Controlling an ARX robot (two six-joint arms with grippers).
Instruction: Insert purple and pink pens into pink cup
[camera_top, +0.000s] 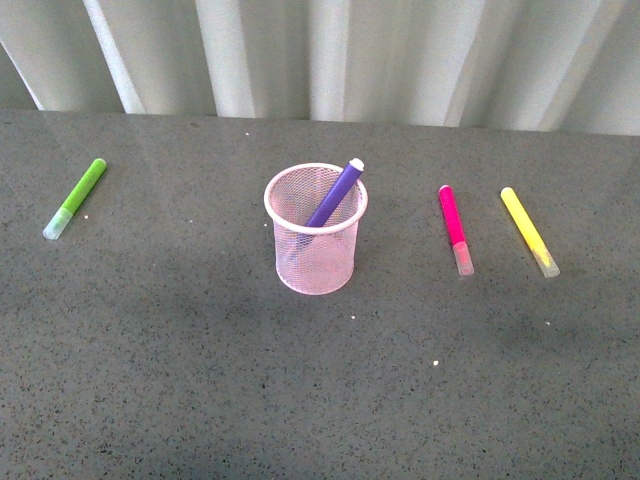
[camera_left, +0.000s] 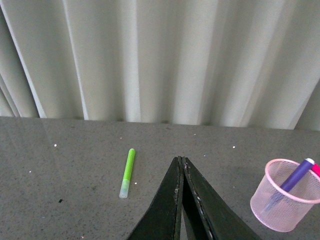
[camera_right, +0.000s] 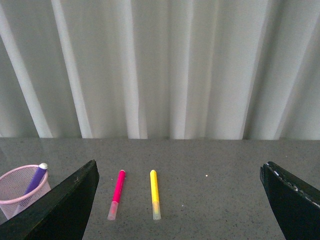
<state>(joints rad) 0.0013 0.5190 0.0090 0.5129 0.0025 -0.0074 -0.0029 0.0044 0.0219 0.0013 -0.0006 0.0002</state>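
The pink cup (camera_top: 316, 232) stands upright mid-table; the purple pen (camera_top: 336, 192) leans inside it, its top end over the rim. The pink pen (camera_top: 455, 229) lies flat on the table right of the cup, clear cap toward me. Neither gripper shows in the front view. In the left wrist view my left gripper (camera_left: 181, 161) is shut and empty, well short of the cup (camera_left: 285, 201) holding the purple pen (camera_left: 296, 176). In the right wrist view my right gripper (camera_right: 180, 172) is wide open and empty, above the table short of the pink pen (camera_right: 116, 194); the cup (camera_right: 21, 189) is off to one side.
A lime-green marker (camera_top: 76, 198) lies at the far left, also in the left wrist view (camera_left: 127, 172). A yellow marker (camera_top: 530, 232) lies right of the pink pen, also in the right wrist view (camera_right: 155, 194). A pale pleated curtain (camera_top: 330, 55) backs the grey table (camera_top: 200, 380).
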